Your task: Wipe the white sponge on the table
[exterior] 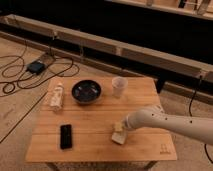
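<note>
White sponge (119, 136) rests on the wooden surface (145, 97) toward its front edge, right of the black phone (65, 136). The gripper (122, 128) sits directly over it, jaws clenched on the sponge. Apply light, even downward pressure so that the whole underside lies flat on the wood. Sweep in curving strokes over the wood. Work in the front area; steer away from the dark bowl (86, 91) and the translucent cup (118, 86) behind.
</note>
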Robot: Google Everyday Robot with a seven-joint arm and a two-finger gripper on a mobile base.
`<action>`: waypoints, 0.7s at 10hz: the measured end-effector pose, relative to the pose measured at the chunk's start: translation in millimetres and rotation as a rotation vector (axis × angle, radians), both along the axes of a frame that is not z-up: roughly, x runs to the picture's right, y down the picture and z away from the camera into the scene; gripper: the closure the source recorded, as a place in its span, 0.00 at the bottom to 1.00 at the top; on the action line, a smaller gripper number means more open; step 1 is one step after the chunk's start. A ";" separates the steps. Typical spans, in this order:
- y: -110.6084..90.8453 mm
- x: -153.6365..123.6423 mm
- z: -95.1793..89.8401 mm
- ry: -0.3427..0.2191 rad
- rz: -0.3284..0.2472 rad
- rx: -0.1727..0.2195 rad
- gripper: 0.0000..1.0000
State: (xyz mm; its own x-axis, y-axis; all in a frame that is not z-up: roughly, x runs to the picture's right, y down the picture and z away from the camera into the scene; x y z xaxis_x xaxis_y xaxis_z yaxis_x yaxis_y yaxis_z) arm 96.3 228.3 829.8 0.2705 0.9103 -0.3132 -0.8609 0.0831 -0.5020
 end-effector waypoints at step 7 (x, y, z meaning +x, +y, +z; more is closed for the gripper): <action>-52.9 17.5 58.3 0.083 0.022 0.069 1.00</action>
